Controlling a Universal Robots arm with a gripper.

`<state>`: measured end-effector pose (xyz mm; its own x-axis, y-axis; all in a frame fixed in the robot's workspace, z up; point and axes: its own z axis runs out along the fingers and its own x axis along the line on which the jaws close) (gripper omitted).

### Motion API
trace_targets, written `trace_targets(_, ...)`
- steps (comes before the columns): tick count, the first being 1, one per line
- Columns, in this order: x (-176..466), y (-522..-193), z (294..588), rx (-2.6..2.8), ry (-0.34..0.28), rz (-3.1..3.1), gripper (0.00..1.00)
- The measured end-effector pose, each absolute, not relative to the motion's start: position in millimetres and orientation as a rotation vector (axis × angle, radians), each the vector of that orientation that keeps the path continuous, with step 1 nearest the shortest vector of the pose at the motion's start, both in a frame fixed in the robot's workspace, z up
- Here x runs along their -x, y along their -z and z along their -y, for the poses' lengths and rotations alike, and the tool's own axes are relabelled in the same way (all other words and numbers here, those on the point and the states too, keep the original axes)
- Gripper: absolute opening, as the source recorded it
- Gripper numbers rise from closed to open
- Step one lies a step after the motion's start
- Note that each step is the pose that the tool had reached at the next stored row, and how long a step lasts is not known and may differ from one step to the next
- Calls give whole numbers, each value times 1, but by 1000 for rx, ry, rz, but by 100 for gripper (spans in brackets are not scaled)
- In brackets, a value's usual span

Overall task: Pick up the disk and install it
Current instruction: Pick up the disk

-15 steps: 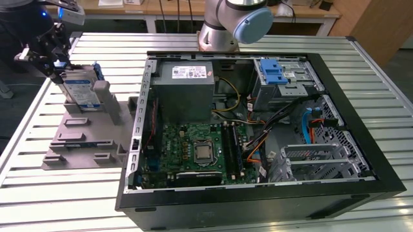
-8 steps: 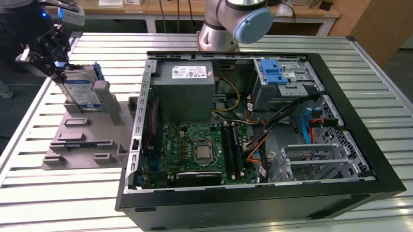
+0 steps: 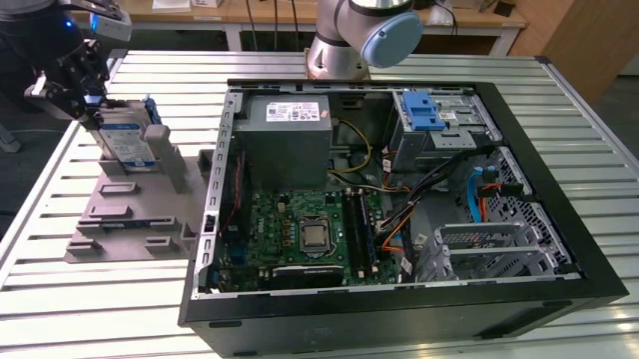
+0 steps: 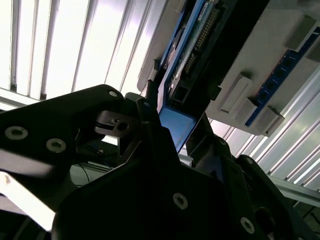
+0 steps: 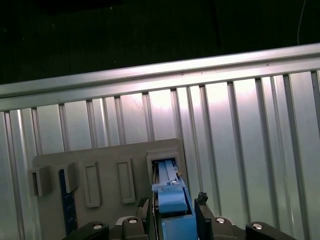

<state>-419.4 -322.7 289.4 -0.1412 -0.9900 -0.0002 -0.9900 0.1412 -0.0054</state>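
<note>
The disk (image 3: pixel 128 138) stands on edge in a slot of the grey holder (image 3: pixel 130 217), at the exterior view's left; its blue-and-white label faces the camera. My gripper (image 3: pixel 92 112) sits at the disk's far upper end. In both wrist views the black fingers press on either side of the disk's blue bracket (image 5: pixel 171 200) (image 4: pixel 175 125), so the gripper (image 5: pixel 172 212) (image 4: pixel 172 132) looks shut on it. The disk's lower edge still rests in the holder (image 5: pixel 100 170).
An open computer case (image 3: pixel 559 247) lies on the slatted metal table (image 3: pixel 60 299), to the exterior view's right of the holder. Inside are a grey power supply (image 3: pixel 284 138), a green motherboard (image 3: pixel 299 232), cables and a drive bay with a blue latch (image 3: pixel 424 112). The arm's base (image 3: pixel 349 37) stands behind the case.
</note>
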Motion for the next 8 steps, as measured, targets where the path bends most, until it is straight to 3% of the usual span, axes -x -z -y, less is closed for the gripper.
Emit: trace_targets(8,419,-289,323,2059,6,-2367,38)
